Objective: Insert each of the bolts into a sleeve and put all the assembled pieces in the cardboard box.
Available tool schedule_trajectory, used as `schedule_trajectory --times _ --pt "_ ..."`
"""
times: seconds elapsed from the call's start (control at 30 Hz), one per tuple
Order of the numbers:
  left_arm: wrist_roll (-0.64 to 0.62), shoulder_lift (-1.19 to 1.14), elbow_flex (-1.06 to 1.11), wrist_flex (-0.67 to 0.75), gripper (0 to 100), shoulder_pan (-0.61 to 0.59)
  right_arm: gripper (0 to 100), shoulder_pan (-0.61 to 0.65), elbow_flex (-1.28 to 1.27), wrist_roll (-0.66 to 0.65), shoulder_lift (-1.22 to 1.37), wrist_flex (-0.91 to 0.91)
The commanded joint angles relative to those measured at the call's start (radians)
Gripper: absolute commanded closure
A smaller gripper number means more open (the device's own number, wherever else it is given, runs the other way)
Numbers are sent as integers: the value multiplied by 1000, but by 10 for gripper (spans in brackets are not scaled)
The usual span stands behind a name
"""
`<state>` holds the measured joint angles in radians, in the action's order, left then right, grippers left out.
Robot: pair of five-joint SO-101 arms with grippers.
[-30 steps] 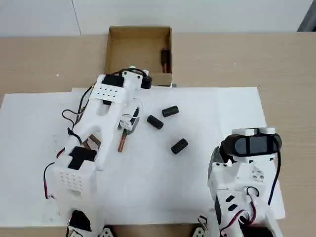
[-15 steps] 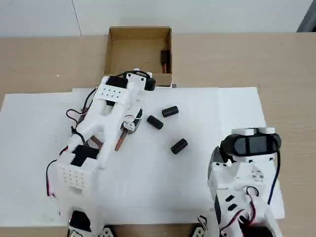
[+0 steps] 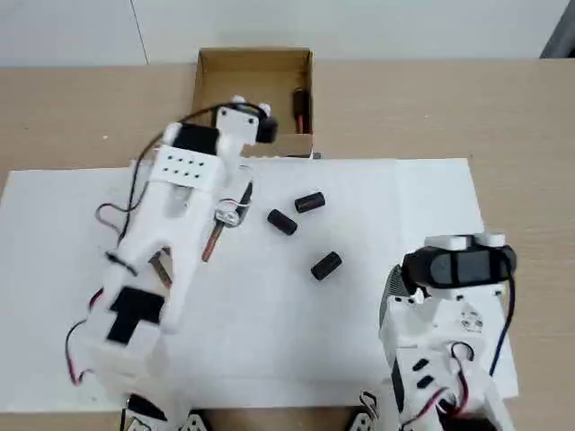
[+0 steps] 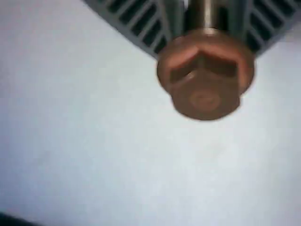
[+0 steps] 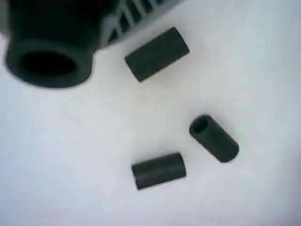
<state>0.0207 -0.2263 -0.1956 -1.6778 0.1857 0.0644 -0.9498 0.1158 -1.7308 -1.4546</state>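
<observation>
- My left arm [image 3: 171, 224] has risen and swung left over the last second. The left gripper [image 3: 228, 213] is clamped on the copper bolt [image 4: 205, 77], now clear of the white sheet [image 3: 431, 197] and, I judge, ready for mating.
- The cardboard box [image 3: 205, 90] holds one finished piece [image 3: 302, 108].
- My right gripper [image 5: 61, 23] pinches the held sleeve [image 5: 47, 63], bore exposed.
- Three loose sleeves [image 3: 281, 222] lie between the arms, and nothing blocks the way.

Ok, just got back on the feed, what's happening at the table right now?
The left end effector holds a copper bolt by its shank over the white sheet. The right end effector grips one black sleeve. Three loose sleeves lie on the sheet, and one assembled piece already sits in the cardboard box.
</observation>
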Motion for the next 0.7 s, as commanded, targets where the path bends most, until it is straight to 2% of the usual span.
schedule_trajectory --times 0.0,0.37,0.57,0.67 --pt "0 173 -21 -61 994 -6 995 -1 54 -29 2 16" --pt "3 551 -18 -74 994 -6 994 -7 77 -261 2 13" --pt "0 712 131 -69 994 -6 995 -7 72 -224 -61 24" --pt "-3 830 262 -15 994 -8 995 -12 71 -203 -90 15"
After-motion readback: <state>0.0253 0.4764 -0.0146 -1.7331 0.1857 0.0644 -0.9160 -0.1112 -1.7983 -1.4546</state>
